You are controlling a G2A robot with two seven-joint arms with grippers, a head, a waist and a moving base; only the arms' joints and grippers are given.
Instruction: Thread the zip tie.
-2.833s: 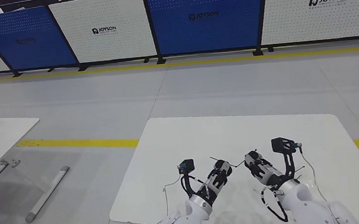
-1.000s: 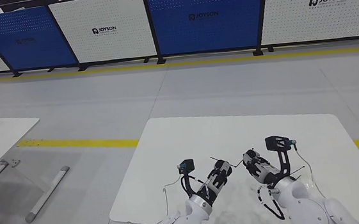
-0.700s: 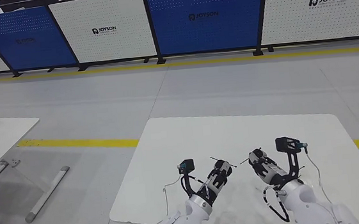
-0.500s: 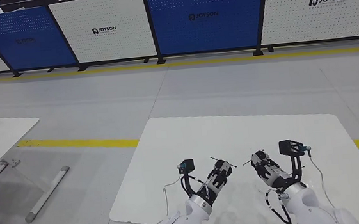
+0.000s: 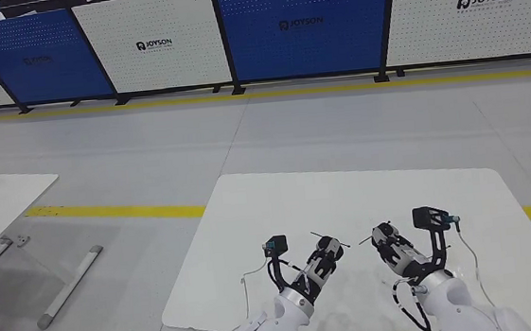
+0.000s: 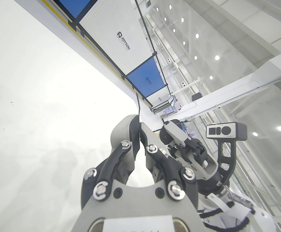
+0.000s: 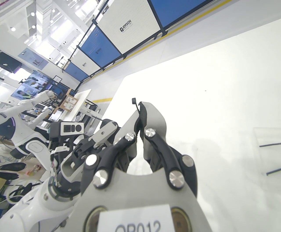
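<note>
Black zip tie tail (image 6: 138, 105) stayed pinched in the left gripper (image 6: 139, 126); the right gripper (image 7: 140, 113), clamped on the head (image 7: 133, 100), had backed away from it, so threading seemed undone

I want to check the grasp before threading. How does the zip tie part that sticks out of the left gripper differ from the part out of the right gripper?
The part in the left gripper is a plain thin strap; the part in the right gripper ends in a small square head. The strap sticks out far, the head only a little. Both are black, each pinched in its shut gripper.
</note>
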